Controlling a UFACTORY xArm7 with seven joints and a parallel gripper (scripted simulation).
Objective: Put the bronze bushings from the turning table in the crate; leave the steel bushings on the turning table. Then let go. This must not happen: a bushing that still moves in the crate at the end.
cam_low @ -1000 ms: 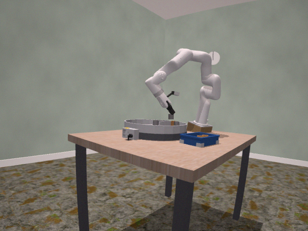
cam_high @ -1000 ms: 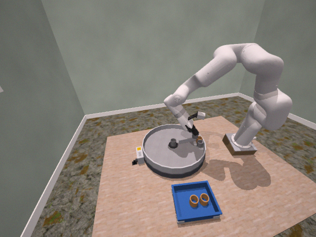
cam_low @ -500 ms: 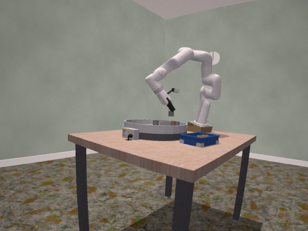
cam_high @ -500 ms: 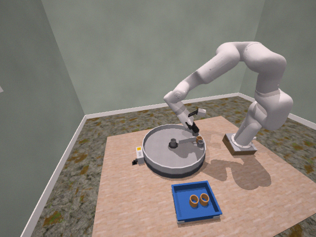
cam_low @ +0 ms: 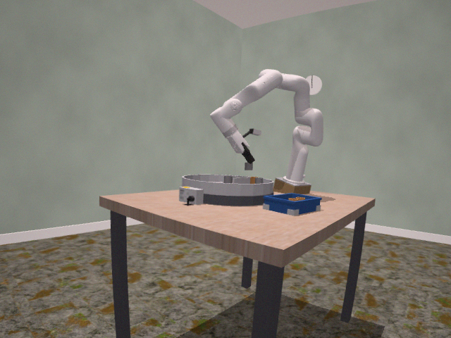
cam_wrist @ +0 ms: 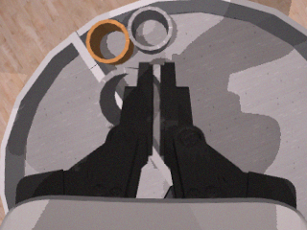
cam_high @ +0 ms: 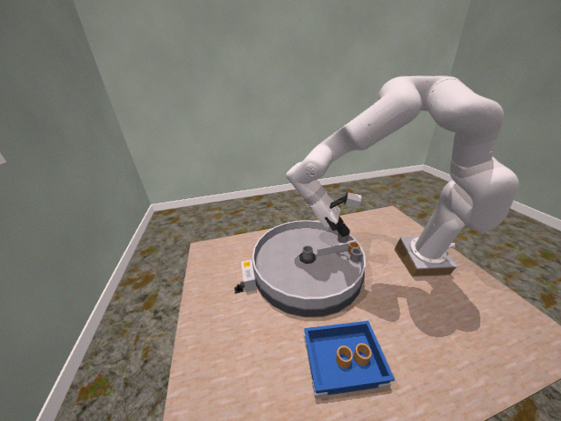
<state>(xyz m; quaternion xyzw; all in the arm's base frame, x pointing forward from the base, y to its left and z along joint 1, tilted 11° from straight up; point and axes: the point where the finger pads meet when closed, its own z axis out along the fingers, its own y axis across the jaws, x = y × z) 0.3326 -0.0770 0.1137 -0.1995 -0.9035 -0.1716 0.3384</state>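
My gripper (cam_wrist: 156, 82) is shut and hangs above the right rim area of the grey turning table (cam_high: 309, 267). A grey steel bushing (cam_wrist: 113, 94) sits at my left finger, which pinches its wall; in the exterior view it hangs in the air just under the fingertips (cam_low: 249, 166). On the table below, a bronze bushing (cam_wrist: 107, 40) stands next to another steel bushing (cam_wrist: 152, 26) by a divider; both show in the top view, bronze (cam_high: 353, 246) and steel (cam_high: 356, 253). The blue crate (cam_high: 346, 358) holds two bronze bushings (cam_high: 352, 355).
A dark hub (cam_high: 308, 254) stands at the table's centre. A small control box (cam_high: 246, 274) sits at its left rim. The arm's base (cam_high: 424, 260) stands to the right of the turning table. The crate lies in front of the table.
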